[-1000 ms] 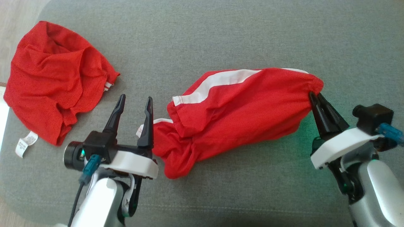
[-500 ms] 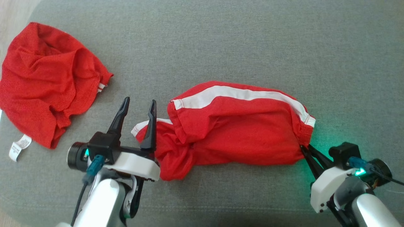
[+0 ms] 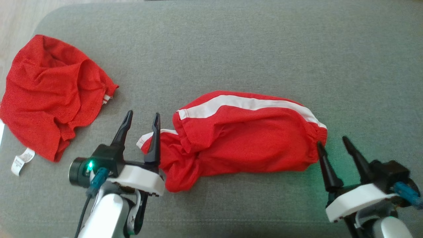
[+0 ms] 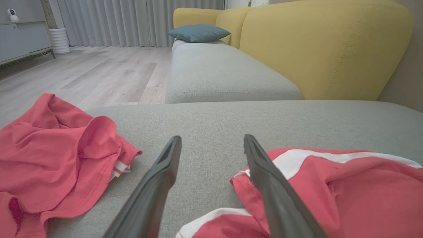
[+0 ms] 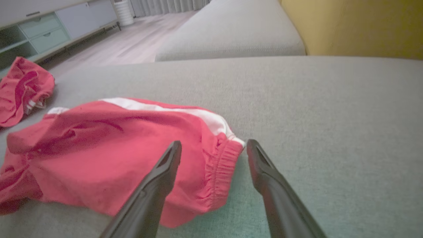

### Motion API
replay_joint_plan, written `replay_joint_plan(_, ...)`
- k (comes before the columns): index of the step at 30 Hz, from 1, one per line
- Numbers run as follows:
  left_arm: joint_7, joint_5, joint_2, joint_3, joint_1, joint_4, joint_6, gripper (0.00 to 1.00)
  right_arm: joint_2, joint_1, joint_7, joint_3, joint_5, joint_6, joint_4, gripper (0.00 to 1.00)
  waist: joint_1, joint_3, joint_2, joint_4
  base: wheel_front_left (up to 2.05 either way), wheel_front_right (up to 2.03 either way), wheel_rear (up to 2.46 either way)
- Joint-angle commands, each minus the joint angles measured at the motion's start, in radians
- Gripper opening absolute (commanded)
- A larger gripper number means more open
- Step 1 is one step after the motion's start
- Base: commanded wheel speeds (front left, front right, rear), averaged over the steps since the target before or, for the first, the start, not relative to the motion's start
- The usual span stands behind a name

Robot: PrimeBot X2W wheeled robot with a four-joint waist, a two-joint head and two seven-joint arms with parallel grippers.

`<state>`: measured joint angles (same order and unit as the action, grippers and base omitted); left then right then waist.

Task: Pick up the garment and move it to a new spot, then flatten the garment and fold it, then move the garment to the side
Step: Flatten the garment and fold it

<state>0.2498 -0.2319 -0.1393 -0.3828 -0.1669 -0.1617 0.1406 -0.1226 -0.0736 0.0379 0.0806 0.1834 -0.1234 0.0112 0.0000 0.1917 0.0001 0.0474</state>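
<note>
– Near the front edge of the sofa cushion (image 3: 231,49), what has changed?
– A second ago the right fingers (image 3: 325,165) were pinched on the waistband of the red shorts (image 3: 244,138). Now they stand spread wide and empty, with their tips just beside that waistband.
– And the left fingers (image 3: 154,138)?
– Spread wide as before, holding nothing, one finger at the crumpled leg end.
– How do the shorts lie?
– On the cushion, long axis left to right along the near edge. The waistband points toward the right edge, the leg hems toward the left, and the white stripe runs along the far side. A second red garment (image 3: 49,96) sits by the far left corner.
</note>
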Motion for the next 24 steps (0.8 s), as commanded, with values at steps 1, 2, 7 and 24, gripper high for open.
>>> replay_joint_plan(1,0.01,-0.005,-0.018,0.039,-0.017,0.029,0.006,1.0,-0.002,0.009,-0.014,0.008,0.002,-0.007,-0.053,1.0,0.0,-0.007,-0.0001,-0.006,0.0,0.0,0.0)
replay_joint_plan(2,0.004,-0.007,-0.023,0.042,-0.013,0.03,0.01,1.0,0.007,0.013,-0.024,-0.006,0.002,-0.007,-0.094,1.0,0.0,-0.013,-0.0001,-0.013,0.0,0.0,0.0)
replay_joint_plan(7,-0.025,-0.01,-0.037,0.04,-0.007,0.036,0.013,1.0,0.018,0.043,-0.026,-0.049,0.0,-0.007,-0.16,1.0,0.0,-0.034,-0.0001,-0.027,0.0,0.0,0.0)
replay_joint_plan(24,-0.112,-0.028,-0.052,0.002,-0.015,0.055,-0.008,1.0,0.035,0.048,-0.004,-0.058,0.013,-0.007,-0.173,1.0,0.0,-0.037,-0.0001,-0.039,0.0,0.0,0.0)
